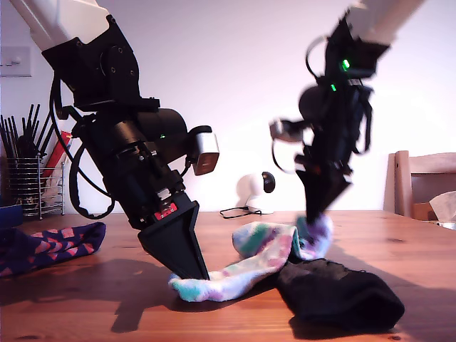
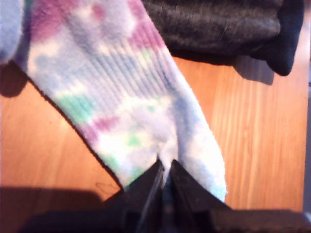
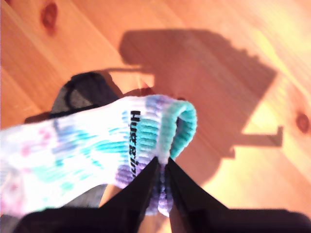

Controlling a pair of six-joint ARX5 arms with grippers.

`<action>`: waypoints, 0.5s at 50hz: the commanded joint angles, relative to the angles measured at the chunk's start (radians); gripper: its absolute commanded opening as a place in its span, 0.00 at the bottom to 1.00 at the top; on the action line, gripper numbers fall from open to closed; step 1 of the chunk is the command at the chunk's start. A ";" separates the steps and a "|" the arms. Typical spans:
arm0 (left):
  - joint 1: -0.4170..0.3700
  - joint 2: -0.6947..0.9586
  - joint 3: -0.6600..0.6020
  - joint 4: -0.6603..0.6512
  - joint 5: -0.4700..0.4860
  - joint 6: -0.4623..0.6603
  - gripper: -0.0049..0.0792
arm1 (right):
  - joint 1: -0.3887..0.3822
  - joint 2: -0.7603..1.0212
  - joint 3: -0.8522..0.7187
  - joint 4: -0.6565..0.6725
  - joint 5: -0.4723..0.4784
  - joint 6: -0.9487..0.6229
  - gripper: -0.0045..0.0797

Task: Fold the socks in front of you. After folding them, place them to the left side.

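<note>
**Both grippers pinching the tie-dye sock**

Nearest the exterior camera, the black sock (image 1: 340, 293) lies in a rumpled heap on the wooden table (image 1: 420, 249), toward the exterior view's right. Just beside it, and partly on top of it, the pastel tie-dye sock (image 1: 246, 267) stretches across the middle of the table, white with mint, pink and purple patches.

My first gripper (image 1: 187, 274) comes down at the sock's nearer end, toward the exterior view's left. Its jaws are closed to a narrow slit with a fold of the fabric nipped between them, as the first wrist view shows (image 2: 165, 167); the black sock (image 2: 218, 24) lies beyond the tie-dye one (image 2: 121, 97) there.

My second gripper (image 1: 318, 217) stands a little farther back, at the sock's other end. Its jaws are also pressed together on the ribbed mint cuff (image 3: 177, 128), which curls over just above the fingertips (image 3: 162, 160); black lettering runs along the ribbing.

Well apart, at the exterior view's left edge, the navy-purple sock with pink blocks (image 1: 50, 246) lies flat on the table. Behind it stands a wire rack (image 1: 32, 185) of dark utensils. Farther back are a small white device (image 1: 251, 191), a cable, and a wooden chair (image 1: 424, 178) at the exterior view's right.
</note>
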 commanded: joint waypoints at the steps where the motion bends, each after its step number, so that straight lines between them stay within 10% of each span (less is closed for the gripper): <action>1: 0.007 0.093 -0.073 -0.072 -0.073 -0.007 0.03 | 0.019 0.017 -0.011 -0.025 -0.003 0.003 0.04; 25: 0.037 -0.130 -0.042 -0.134 -0.085 -0.029 0.03 | 0.042 0.017 -0.011 -0.019 -0.002 -0.004 0.04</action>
